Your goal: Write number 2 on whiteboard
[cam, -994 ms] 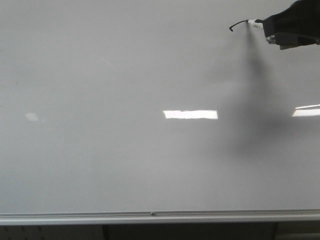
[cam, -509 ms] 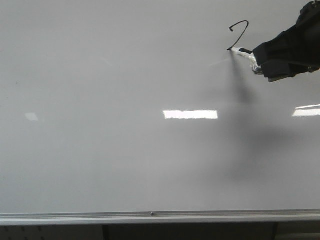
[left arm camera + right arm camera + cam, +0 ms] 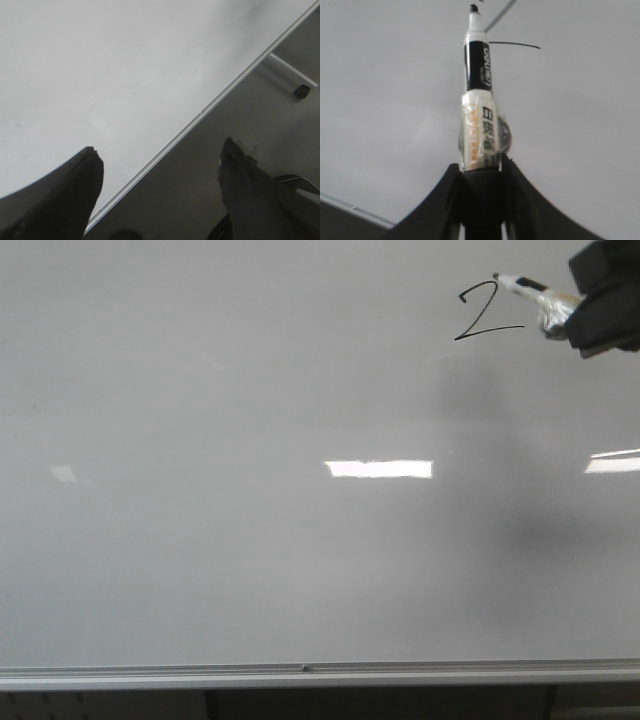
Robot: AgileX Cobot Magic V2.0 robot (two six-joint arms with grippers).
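A thin black number 2 [image 3: 484,310] stands at the upper right of the whiteboard [image 3: 250,570], which fills the front view. My right gripper [image 3: 577,308] is shut on a black-and-white marker [image 3: 532,292] whose tip is close to the 2's top. In the right wrist view the marker [image 3: 480,95] sticks out from my gripper [image 3: 481,167], and part of the 2's stroke [image 3: 517,45] shows near its tip. My left gripper [image 3: 160,155] is open and empty over the whiteboard's silver rim [image 3: 200,112]. It is out of the front view.
The silver rim [image 3: 300,674] runs along the board's lower edge. Bright light reflections [image 3: 380,469] lie on the board. Below the rim in the left wrist view there is grey floor and a stand leg with a caster [image 3: 301,90].
The right gripper drew the base stroke to the right, completing the 2, then moved up and right with the marker. The shadow on the board shifted.
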